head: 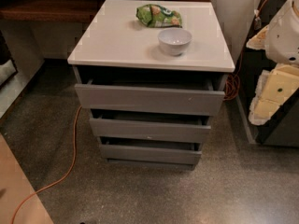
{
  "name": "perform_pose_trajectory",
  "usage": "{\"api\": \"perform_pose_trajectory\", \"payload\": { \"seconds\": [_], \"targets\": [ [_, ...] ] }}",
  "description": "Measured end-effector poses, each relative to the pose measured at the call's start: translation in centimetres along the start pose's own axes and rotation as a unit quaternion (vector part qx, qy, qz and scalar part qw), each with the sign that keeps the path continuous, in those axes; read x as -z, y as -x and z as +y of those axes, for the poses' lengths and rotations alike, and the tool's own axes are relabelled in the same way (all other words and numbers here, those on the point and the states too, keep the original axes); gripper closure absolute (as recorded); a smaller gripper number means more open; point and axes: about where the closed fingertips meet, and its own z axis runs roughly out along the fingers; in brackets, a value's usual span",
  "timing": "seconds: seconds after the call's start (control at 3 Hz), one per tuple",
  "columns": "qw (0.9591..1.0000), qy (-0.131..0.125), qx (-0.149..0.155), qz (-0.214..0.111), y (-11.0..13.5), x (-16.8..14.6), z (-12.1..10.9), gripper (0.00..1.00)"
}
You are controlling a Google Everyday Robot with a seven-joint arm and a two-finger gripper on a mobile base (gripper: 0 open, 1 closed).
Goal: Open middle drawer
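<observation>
The white-topped cabinet (117,45) stands in the middle of the view with three grey handleless drawers. The middle drawer (149,129) has a tiny pale fleck low on its front. It stands out a little from the cabinet, with a dark gap showing above its front. The taller top drawer (149,99) stands out further, and the lowest drawer (149,153) also sticks out slightly. My gripper (270,97), pale yellow and white, is at the right edge of the view. It is well to the right of the cabinet and touches no drawer.
A white bowl (174,40) and a green snack bag (159,15) sit on the cabinet top. An orange cable (72,148) runs across the speckled floor on the left. A dark shelf unit (280,125) stands on the right. A wooden counter (46,8) runs behind on the left.
</observation>
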Motion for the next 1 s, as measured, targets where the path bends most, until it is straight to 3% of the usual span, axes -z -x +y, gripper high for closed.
{"api": "perform_pose_trajectory", "payload": {
  "seconds": [0.33, 0.67, 1.0],
  "targets": [
    [1.0, -0.003, 0.0, 0.0, 0.0, 0.1, -0.1, 0.0],
    [0.9999, 0.011, 0.012, -0.004, -1.0, -1.6, -0.3, 0.0],
    [0.9986, 0.036, 0.038, -0.011, -2.8, -5.3, -0.3, 0.0]
  ]
}}
